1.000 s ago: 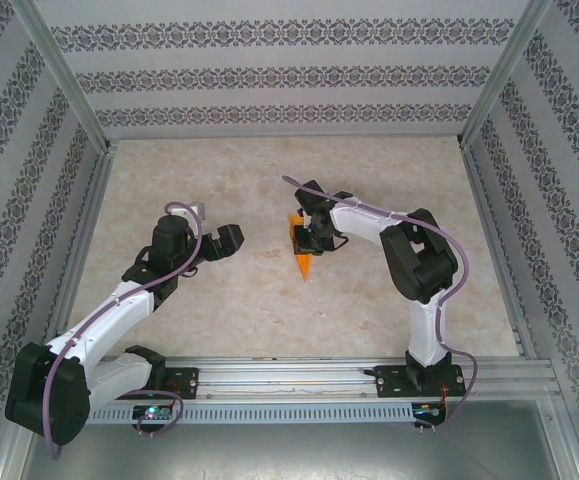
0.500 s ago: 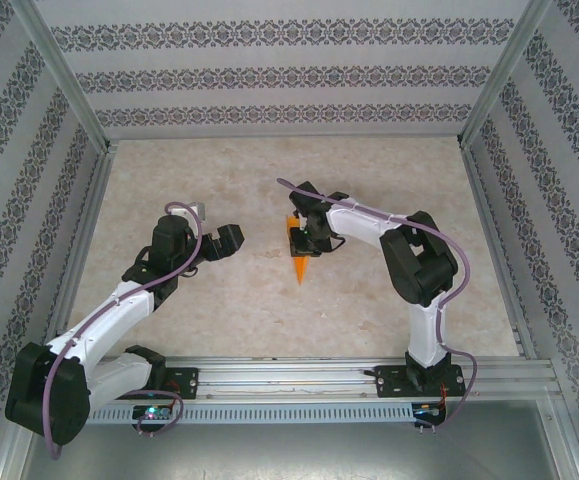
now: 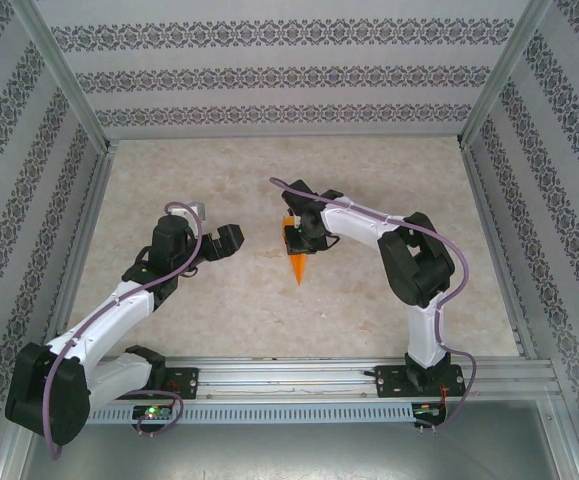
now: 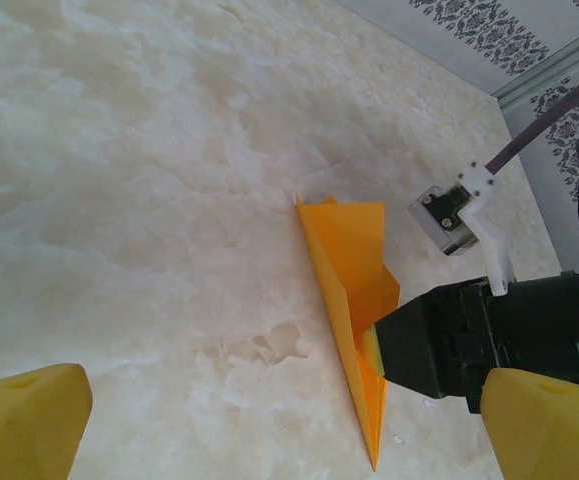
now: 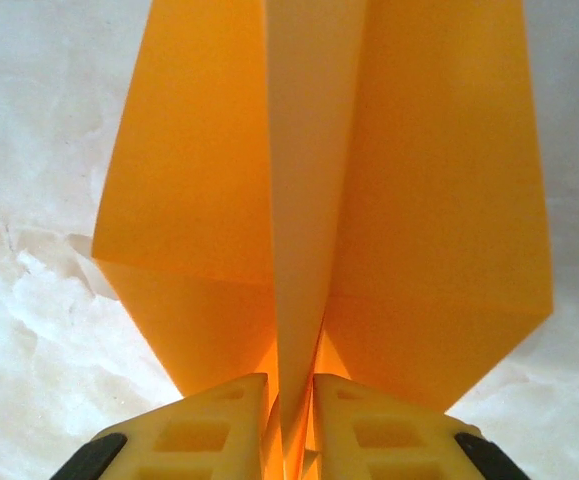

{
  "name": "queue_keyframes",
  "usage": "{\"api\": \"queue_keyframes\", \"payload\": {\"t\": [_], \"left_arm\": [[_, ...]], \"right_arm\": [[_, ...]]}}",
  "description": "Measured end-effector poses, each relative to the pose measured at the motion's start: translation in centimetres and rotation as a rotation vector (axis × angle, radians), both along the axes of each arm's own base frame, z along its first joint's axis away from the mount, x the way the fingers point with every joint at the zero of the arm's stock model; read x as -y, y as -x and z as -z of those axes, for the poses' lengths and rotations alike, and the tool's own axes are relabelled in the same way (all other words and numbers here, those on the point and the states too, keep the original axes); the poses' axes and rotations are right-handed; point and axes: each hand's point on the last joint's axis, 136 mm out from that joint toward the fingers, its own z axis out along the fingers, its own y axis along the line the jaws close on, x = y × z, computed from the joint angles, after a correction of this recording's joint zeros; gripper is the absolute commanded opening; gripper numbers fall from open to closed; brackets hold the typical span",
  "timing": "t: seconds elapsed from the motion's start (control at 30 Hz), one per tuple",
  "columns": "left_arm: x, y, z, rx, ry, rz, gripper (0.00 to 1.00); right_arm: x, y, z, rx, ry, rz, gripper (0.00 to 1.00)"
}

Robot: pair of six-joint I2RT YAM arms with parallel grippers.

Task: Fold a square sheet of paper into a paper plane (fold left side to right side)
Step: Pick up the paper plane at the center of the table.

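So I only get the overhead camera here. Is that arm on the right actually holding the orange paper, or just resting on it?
Observer: Not holding it. The right wrist camera shows the right gripper part open around the raised centre fold of the paper plane, with a wing spread to each side.
Operator: And the other arm, is it touching the paper at all?
Observer: No. In the left wrist camera the left gripper stands wide open with nothing in it, and the plane lies ahead of it, apart from it.
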Motion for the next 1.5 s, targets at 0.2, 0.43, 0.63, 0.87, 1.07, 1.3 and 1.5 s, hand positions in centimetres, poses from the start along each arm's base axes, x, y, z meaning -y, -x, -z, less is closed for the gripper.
{"api": "queue_keyframes", "payload": {"t": [0.2, 0.43, 0.63, 0.87, 1.07, 1.3, 1.5], "left_arm": [[0.0, 0.0, 0.0, 0.0, -0.001, 0.0, 1.0], [0.0, 0.0, 0.0, 0.0, 0.0, 0.0, 1.0], [0.0, 0.0, 0.0, 0.0, 0.0, 0.0, 1.0], [-0.1, 0.0, 0.0, 0.0, 0.0, -0.002, 1.0], [-0.2, -0.1, 0.0, 0.0, -0.001, -0.007, 1.0], [-0.2, -0.1, 0.0, 0.001, 0.0, -0.007, 1.0], [-0.3, 0.0, -0.6, 0.021, -0.002, -0.004, 1.0]], "right_arm": [[-0.1, 0.2, 0.9, -0.013, 0.02, -0.006, 0.19], [-0.4, 0.1, 1.1, -0.01, 0.026, -0.012, 0.18], [-0.7, 0.3, 2.1, -0.028, 0.041, -0.02, 0.17], [-1.1, 0.3, 2.0, -0.023, 0.045, -0.028, 0.14], [-0.8, 0.2, 1.9, -0.018, 0.062, -0.022, 0.11], [-0.3, -0.7, 0.0, 0.014, 0.096, 0.021, 0.07], [-0.2, -4.0, -3.5, 0.096, 0.09, 0.107, 0.06]]}}
